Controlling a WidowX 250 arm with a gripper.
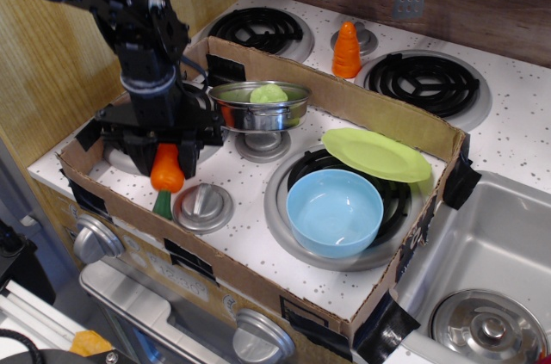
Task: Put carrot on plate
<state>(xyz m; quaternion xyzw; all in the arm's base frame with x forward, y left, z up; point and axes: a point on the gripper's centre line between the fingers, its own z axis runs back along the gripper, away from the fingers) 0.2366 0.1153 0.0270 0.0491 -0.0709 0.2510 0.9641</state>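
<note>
Carrot (166,170) is gripped between the closed-in jaws of the gripper (162,147), green end toward the front at the stove's left side, beside a silver knob (203,206). The plate (375,154) is seen well apart — tilted against a blue bowl (334,211).

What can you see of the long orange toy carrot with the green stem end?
The long orange plastic toy carrot looks smooth and glossy. Only its nearer orange body and dark green stem end show; the far part is hidden between the fingers of the black gripper, which is shut on it. It is nearly flat, green end toward the front, by the silver knob. Whether it touches the stovetop is unclear.
</note>
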